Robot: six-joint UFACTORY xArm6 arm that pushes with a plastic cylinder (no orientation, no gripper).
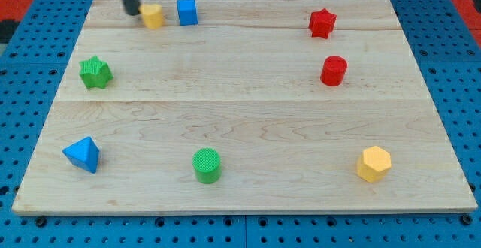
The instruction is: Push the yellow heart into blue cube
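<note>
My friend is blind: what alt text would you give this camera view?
My tip sits just left of the yellow heart, with the blue cube a small gap to its right, near the top of a wooden board. Six other coloured blocks are spread around the board's edges.

Robotics lab, wooden board (248, 113) on blue pegboard bench (451, 22)

**Tip beside the yellow heart, top left**

My tip (132, 11) sits just left of the yellow heart (152, 15) — the blue cube (187, 11) stands just right of it, a narrow gap between — on the wooden board (248, 105).
</note>
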